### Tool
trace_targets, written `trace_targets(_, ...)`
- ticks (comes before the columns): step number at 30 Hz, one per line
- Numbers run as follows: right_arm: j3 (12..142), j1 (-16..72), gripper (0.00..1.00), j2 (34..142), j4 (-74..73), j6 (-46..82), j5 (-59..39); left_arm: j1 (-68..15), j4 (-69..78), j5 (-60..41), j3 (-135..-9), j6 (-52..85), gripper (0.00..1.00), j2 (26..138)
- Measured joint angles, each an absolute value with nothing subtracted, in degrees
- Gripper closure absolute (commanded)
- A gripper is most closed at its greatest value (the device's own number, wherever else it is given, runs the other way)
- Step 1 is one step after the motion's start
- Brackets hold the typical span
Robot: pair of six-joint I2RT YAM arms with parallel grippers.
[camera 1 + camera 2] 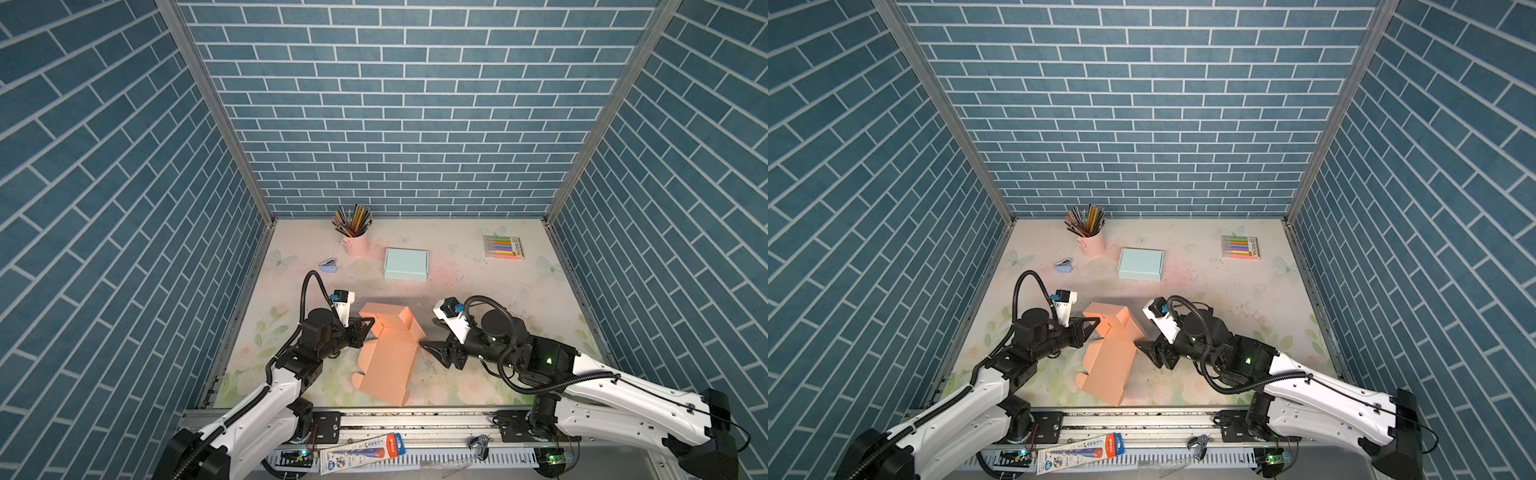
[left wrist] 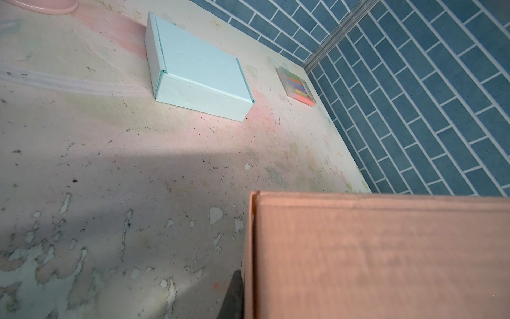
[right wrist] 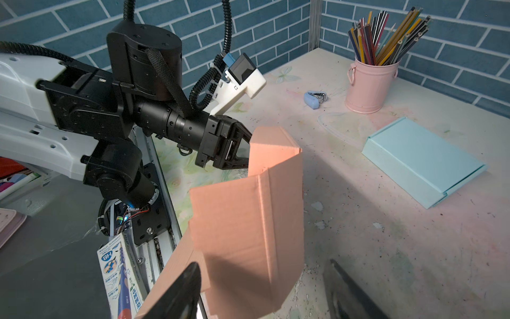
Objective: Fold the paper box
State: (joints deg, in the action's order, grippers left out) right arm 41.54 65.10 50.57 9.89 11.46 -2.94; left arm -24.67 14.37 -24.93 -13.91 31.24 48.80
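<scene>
The salmon paper box (image 1: 386, 357) (image 1: 1108, 361) lies half folded at the front middle of the table. Its near part is flat and its far end stands up in bent panels (image 3: 248, 215). My left gripper (image 1: 368, 324) (image 3: 245, 150) is shut on the raised far-left panel; in the left wrist view only one dark fingertip (image 2: 234, 292) shows against the cardboard (image 2: 386, 262). My right gripper (image 1: 430, 334) (image 3: 265, 290) stands open at the box's right edge. The lower corner of the raised panel is well below its two spread fingers (image 3: 187, 290).
A closed light blue box (image 1: 406, 264) lies behind the work area. A pink cup of pencils (image 1: 355, 241) and a small blue stapler (image 1: 329, 266) are at the back left, and a marker pack (image 1: 503, 247) at the back right. Brick-patterned walls enclose three sides.
</scene>
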Motion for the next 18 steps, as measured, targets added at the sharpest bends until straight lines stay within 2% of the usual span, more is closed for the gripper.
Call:
trace_targets(9, 41.5, 64.2, 0.36, 53.3, 9.7, 11.4, -4.4, -24.7, 14.2, -25.0, -14.2, 31.2, 0.88, 48.8)
trace_targets(18, 41.5, 64.1, 0.26, 56.2, 8.6, 10.5, -5.5, -24.7, 14.2, -25.1, -14.2, 31.2, 0.87, 48.9)
